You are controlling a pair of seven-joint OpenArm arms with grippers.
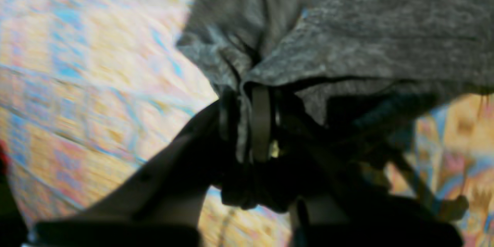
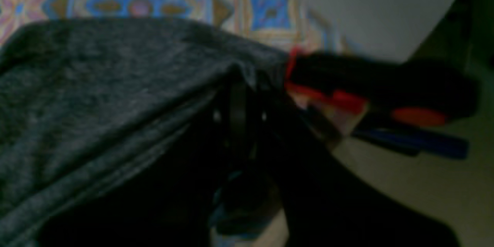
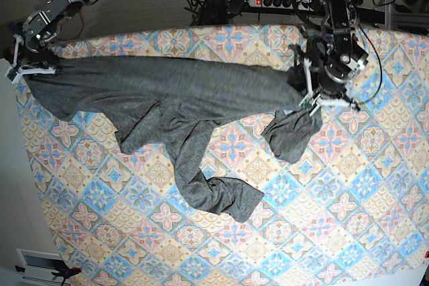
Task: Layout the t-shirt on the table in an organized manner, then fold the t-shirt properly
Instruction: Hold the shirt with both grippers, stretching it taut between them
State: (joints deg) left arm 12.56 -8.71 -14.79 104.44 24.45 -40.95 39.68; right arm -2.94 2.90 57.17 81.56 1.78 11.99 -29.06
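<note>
Gripping t-shirt, arms spread wide

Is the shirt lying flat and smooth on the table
No, the shirt is stretched between both claws, with crumpled folds trailing across the table.

The table has a cloth with blue and pink flower tiles; the grey t-shirt lies stretched across it

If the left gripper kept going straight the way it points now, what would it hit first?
The left gripper is already shut on the t-shirt, so bunched grey cloth lies right ahead; beyond it probably the patterned table, though blur makes depth uncertain.
</note>
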